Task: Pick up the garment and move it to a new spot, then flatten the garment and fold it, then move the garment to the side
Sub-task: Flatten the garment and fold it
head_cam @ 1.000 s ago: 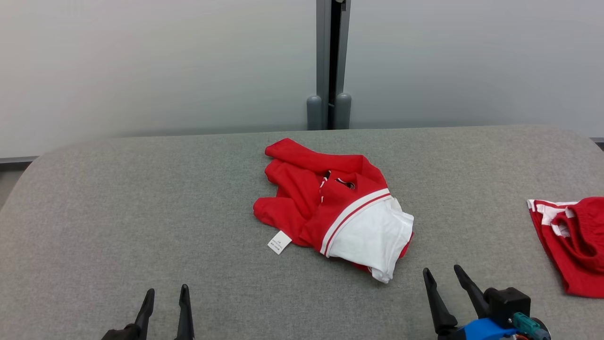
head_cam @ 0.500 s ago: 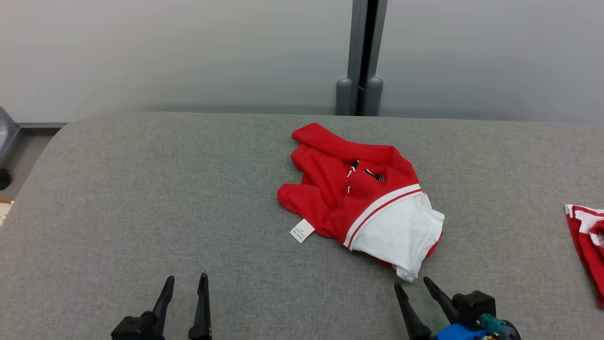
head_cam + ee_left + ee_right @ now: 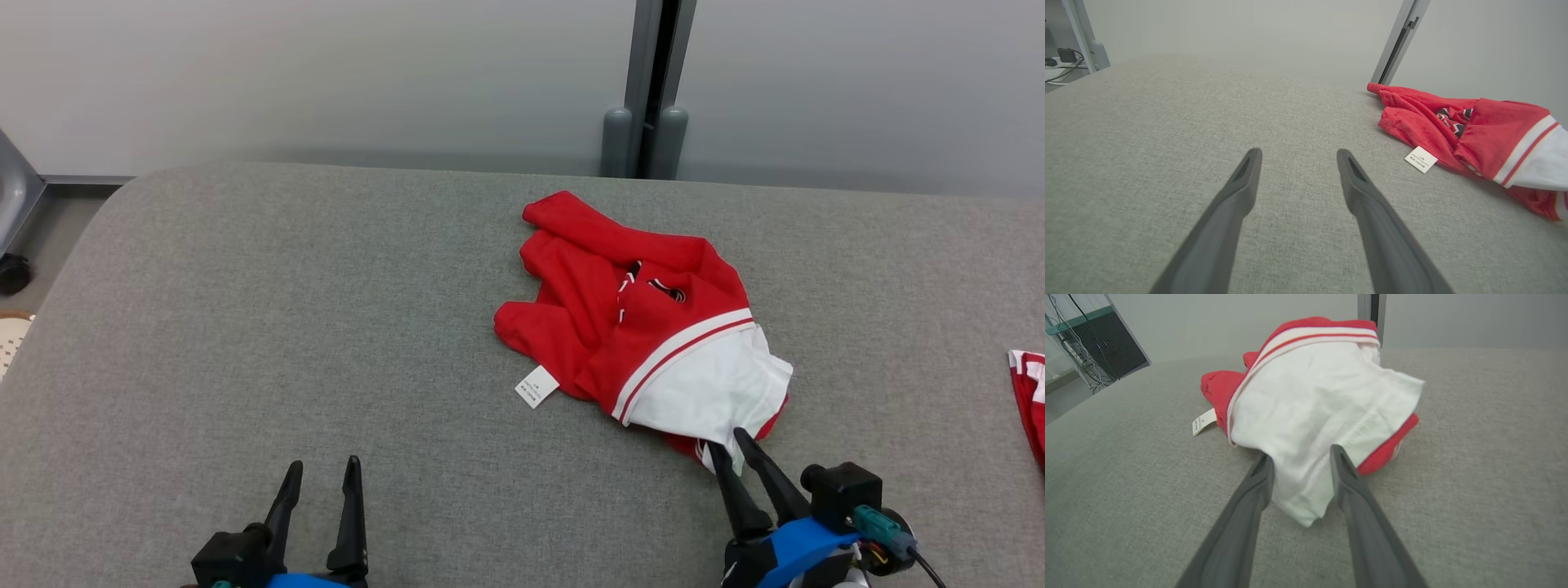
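Note:
The garment (image 3: 645, 327) is a crumpled red jersey with a white panel and a red-and-white stripe, lying on the grey padded table (image 3: 245, 286) right of centre. My right gripper (image 3: 725, 438) is at its near white corner. In the right wrist view the gripper (image 3: 1301, 453) has that corner of the garment (image 3: 1314, 400) between its fingers, which still stand apart. My left gripper (image 3: 324, 462) hovers open over bare table at the lower left. From its wrist view, the gripper (image 3: 1298, 151) sees the garment (image 3: 1486, 126) far off to the right.
A white label (image 3: 536, 386) sticks out from the garment's left side. Another red and white cloth (image 3: 1029, 392) lies at the table's right edge. A grey post (image 3: 649, 82) rises behind the table. The table's rounded left corner meets the floor at the far left.
The head camera has turned, shifting the scene right. My right gripper has moved forward onto the garment's white corner and its fingers have drawn closer together. The left gripper stays open.

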